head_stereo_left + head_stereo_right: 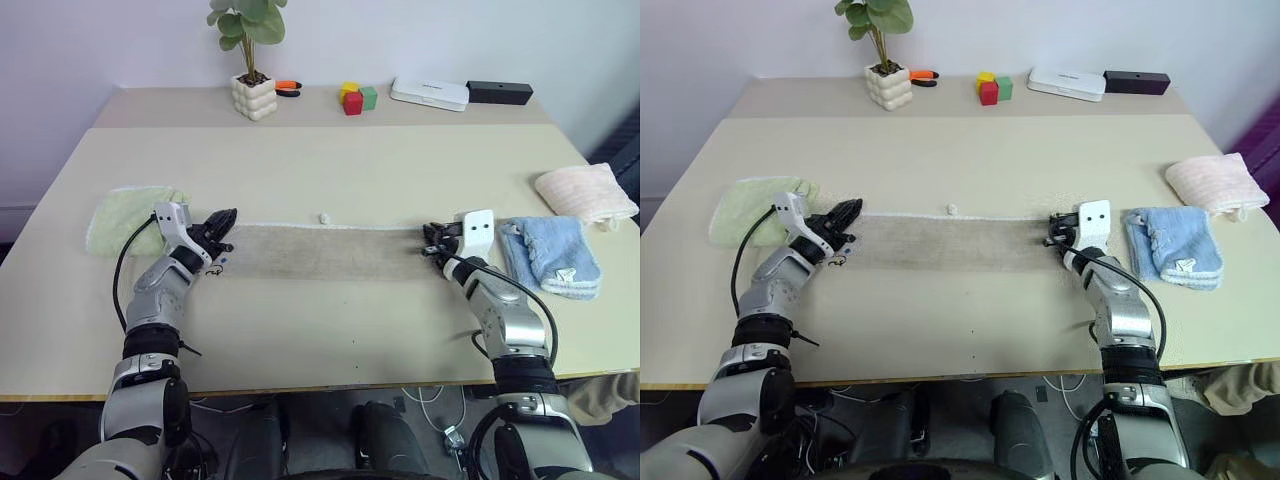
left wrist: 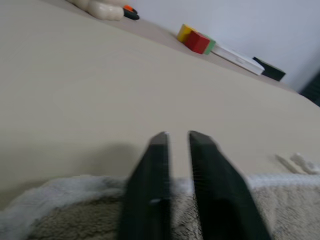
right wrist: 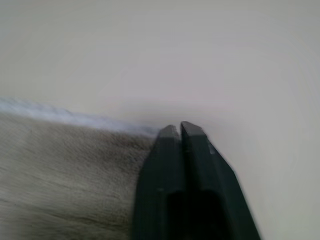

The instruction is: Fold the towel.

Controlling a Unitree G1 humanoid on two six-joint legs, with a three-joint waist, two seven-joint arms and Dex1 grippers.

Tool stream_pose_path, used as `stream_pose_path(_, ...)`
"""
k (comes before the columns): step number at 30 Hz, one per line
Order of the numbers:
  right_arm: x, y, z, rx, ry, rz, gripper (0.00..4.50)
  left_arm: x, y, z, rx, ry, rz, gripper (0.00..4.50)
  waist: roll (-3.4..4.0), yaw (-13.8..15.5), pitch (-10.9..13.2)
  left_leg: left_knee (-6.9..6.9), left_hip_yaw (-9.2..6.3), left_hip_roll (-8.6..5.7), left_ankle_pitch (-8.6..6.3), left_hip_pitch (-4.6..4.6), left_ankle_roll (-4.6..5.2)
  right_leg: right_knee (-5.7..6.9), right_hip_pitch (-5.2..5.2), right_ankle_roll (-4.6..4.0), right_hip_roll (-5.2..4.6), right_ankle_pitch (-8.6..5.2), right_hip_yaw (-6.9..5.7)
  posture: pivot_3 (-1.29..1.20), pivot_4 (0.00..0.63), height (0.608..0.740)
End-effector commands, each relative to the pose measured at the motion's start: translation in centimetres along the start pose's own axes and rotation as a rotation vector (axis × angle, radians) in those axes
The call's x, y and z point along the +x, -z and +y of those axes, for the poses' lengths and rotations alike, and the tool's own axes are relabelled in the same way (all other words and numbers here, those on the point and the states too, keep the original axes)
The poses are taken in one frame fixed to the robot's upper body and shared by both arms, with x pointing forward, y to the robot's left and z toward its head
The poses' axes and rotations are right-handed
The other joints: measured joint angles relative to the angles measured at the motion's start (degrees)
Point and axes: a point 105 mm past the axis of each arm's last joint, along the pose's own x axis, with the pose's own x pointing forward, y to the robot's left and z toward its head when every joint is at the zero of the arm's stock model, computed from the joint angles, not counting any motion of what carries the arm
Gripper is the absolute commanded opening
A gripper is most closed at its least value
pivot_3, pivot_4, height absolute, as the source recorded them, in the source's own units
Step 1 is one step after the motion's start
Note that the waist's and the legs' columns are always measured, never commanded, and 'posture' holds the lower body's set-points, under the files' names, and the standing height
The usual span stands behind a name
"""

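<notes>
The towel (image 1: 325, 250) lies stretched flat on the worktop (image 1: 330, 170) between the left hand (image 1: 222, 236), fingers slightly parted over its end, and the right hand (image 1: 432, 243), nearly clenched at the other; releasing unevenly could skew the fold.

Towel (image 1: 325, 251) lying stretched mid-table (image 1: 330, 170), green towel (image 1: 125, 215) lying at its left end, blue towel (image 1: 550, 252) right, potted plant (image 1: 250, 60) sitting behind.
</notes>
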Motion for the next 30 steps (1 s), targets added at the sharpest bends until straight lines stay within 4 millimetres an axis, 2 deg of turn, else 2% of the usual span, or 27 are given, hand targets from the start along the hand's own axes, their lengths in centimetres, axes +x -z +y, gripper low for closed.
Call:
stream_pose_path(1, -0.7, -3.0, 0.0, 0.1, -0.014, -0.1, 2.11, 0.2, -1.7, -1.2, 0.073, 0.093, -0.03, 2.59, 0.0, -0.06, 0.01, 0.0, 0.0, 0.0, 0.0, 0.0, 0.0, 0.0, -0.01, 0.0, 0.0, 0.0, 0.0, 0.0, 0.15, 0.735)
stream_pose_path(3, -1.1, -3.4, 0.0, 0.159, -0.016, -0.107, 3.14, 0.2, -2.1, -1.8, 0.107, 0.142, -0.031, 3.6, 0.0, -0.03, 0.01, -0.02, 0.0, 0.01, 0.0, -0.01, 0.0, 0.0, -0.02, 0.0, 0.0, 0.0, 0.0, 0.0, 0.15, 0.735)
stream_pose_path(5, -2.2, -3.9, 0.1, 0.297, -0.01, -0.121, 4.23, 0.1, -2.8, -2.2, 0.155, 0.198, -0.037, 4.5, 0.0, 0.06, 0.01, -0.02, 0.0, 0.01, 0.0, -0.01, 0.0, 0.0, -0.02, 0.0, 0.0, 0.0, 0.0, 0.0, 0.15, 0.735)
stream_pose_path(6, -2.9, -4.0, 0.5, 0.378, -0.023, -0.128, 4.47, -0.1, -3.1, -2.5, 0.161, 0.245, -0.033, 4.5, 0.0, 0.09, 0.01, -0.03, -0.01, 0.01, 0.0, -0.01, 0.0, -0.01, -0.02, -0.01, 0.0, 0.0, 0.0, 0.0, 0.15, 0.735)
stream_pose_path(11, -5.9, -3.9, 2.2, 0.527, -0.061, -0.094, 4.47, -1.1, -4.4, -3.9, 0.163, 0.439, -0.018, 4.5, 0.0, 0.05, 0.01, -0.11, -0.02, 0.03, -0.01, -0.03, 0.0, -0.04, -0.05, -0.03, -0.01, -0.02, 0.0, 0.0, 0.15, 0.735)
stream_pose_path(15, -9.0, -3.7, 1.5, 0.612, -0.018, -0.074, 4.47, -2.0, -5.6, -6.6, 0.199, 0.689, 0.014, 4.5, -0.01, 0.21, 0.02, -0.11, -0.04, 0.02, -0.04, -0.06, 0.03, -0.07, -0.04, -0.05, -0.04, -0.02, -0.01, 0.0, 0.15, 0.735)
stream_pose_path(17, -9.7, -3.7, 1.5, 0.631, -0.009, -0.065, 4.47, -2.3, -5.9, -7.3, 0.199, 0.756, 0.014, 4.5, 0.0, 0.06, 0.02, -0.11, -0.04, 0.02, -0.05, -0.06, 0.04, -0.08, -0.04, -0.08, -0.04, -0.04, -0.01, 0.0, 0.15, 0.735)
stream_pose_path(20, -10.9, -2.1, 1.7, 0.729, 0.052, -0.021, 4.47, -3.1, -6.6, -8.4, 0.179, 0.876, 0.07, 4.5, 0.0, -0.11, 0.01, -0.12, -0.07, 0.02, -0.05, -0.04, 0.05, -0.08, -0.04, -0.2, -0.03, -0.1, 0.0, 0.0, 0.15, 0.735)
stream_pose_path(23, -11.3, -0.8, 2.8, 0.807, 0.066, 0.04, 4.47, -4.2, -6.4, -8.8, 0.154, 0.966, 0.176, 4.5, 0.0, -0.39, 0.02, -0.26, -0.11, 0.03, -0.05, -0.04, 0.05, -0.09, -0.09, -0.15, 0.01, -0.08, 0.0, 0.0, 0.15, 0.735)
stream_pose_path(26, -11.2, -0.1, 3.7, 0.949, 0.068, 0.07, 4.47, -4.5, -6.1, -8.6, 0.204, 0.982, 0.222, 4.5, 0.02, -0.36, 0.03, -0.3, -0.12, 0.03, -0.05, -0.03, 0.05, -0.1, -0.13, -0.23, -0.01, -0.12, 0.02, 0.0, 0.15, 0.735)
stream_pose_path(30, -11.1, 0.8, 3.9, 0.944, 0.094, 0.133, 4.47, -4.4, -6.4, -8.3, 0.231, 0.968, 0.218, 4.5, 0.01, -0.05, 0.03, -0.29, -0.26, 0.01, -0.05, -0.04, 0.05, -0.13, -0.12, -0.3, -0.04, -0.16, 0.02, 0.0, 0.15, 0.735)
